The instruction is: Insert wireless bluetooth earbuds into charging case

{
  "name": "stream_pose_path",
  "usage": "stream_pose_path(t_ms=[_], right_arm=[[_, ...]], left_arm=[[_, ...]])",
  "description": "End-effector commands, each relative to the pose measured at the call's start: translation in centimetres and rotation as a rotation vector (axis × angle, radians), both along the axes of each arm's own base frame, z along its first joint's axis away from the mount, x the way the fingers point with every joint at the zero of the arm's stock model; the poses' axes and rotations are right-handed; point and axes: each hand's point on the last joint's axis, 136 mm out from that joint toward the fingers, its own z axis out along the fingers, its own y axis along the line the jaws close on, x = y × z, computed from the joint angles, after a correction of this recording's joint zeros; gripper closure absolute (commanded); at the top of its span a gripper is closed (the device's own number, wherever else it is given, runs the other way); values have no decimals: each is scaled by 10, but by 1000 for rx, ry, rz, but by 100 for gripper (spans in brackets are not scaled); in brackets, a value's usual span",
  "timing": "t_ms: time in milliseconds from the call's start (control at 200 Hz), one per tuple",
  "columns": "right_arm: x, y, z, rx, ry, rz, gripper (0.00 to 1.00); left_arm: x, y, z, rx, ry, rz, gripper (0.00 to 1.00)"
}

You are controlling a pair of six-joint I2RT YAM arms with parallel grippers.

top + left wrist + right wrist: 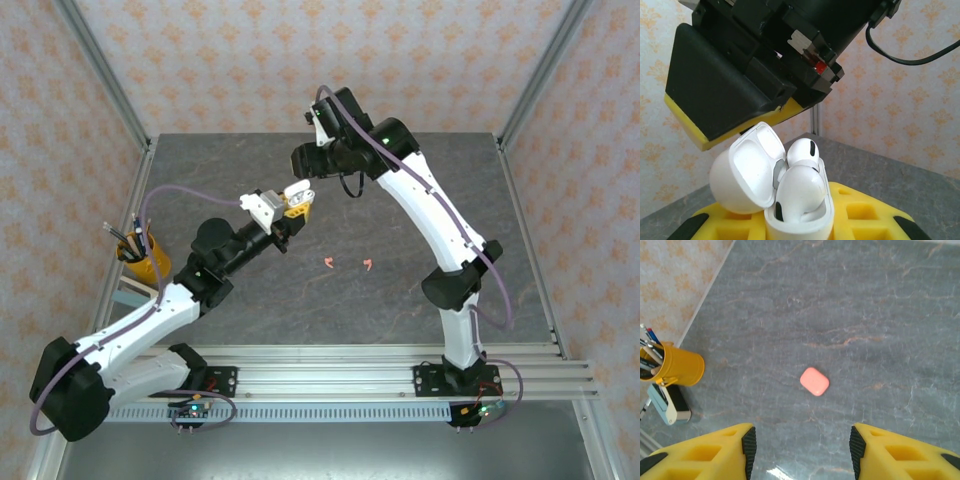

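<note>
Left tool [801,226] clamps open case [747,172], earbuds [801,189] inside; right tool [802,442] spread

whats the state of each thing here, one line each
white charging case: lid open, gripped
white earbuds: both in the open case
coral-pink case: closed, lying on table
coral-pink earbuds: two, loose on table
left gripper: jaws shut on white charging case
right gripper: jaws open, empty
yellow pen cup: upright, holding pens

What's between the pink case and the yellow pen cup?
Just bare tabletop from the pink case to the yellow pen cup, in the right wrist view.
</note>
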Motion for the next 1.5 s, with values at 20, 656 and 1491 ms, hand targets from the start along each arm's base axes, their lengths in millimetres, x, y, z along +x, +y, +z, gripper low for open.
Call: stream_pose_path(t_ms=[20, 656, 1491], right_arm=[[-13, -4, 0, 1, 48, 28, 47], [-61, -33, 1, 33, 93, 56, 58], [-27, -136, -78, 53, 19, -516, 53]], left_arm=[[0, -3, 17, -19, -32, -16, 100], [14, 7, 10, -26, -24, 63, 100], [136, 1, -143, 71, 818, 291, 100]])
